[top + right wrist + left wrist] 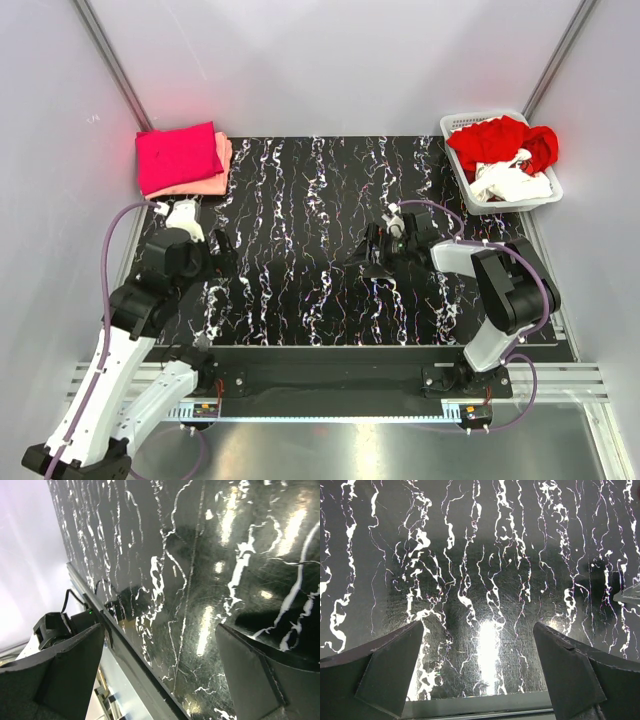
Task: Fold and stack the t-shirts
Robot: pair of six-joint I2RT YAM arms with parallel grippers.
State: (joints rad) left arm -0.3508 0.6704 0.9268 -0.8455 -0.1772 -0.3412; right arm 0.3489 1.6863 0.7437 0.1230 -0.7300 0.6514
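Observation:
A folded magenta t-shirt (pixel 177 156) lies on a folded salmon-pink t-shirt (pixel 218 178) at the back left corner of the black marbled mat (pixel 300 200). A crumpled red t-shirt (pixel 495 140) and a crumpled white t-shirt (pixel 512 183) fill the white basket (pixel 455 128) at the back right. No green t-shirt shows. My left gripper (pixel 222 252) is open and empty over the mat's left side; its wrist view (pixel 477 667) shows mat and the table's edge between the fingers. My right gripper (pixel 368 258) is open and empty over the mat's middle; its wrist view (pixel 160 670) shows mat, the table's edge and a wall.
The mat's near edge and a metal rail (pixel 330 412) run along the front. Grey walls close the left, back and right sides. The right arm's link (pixel 515 285) stands over the mat's right edge.

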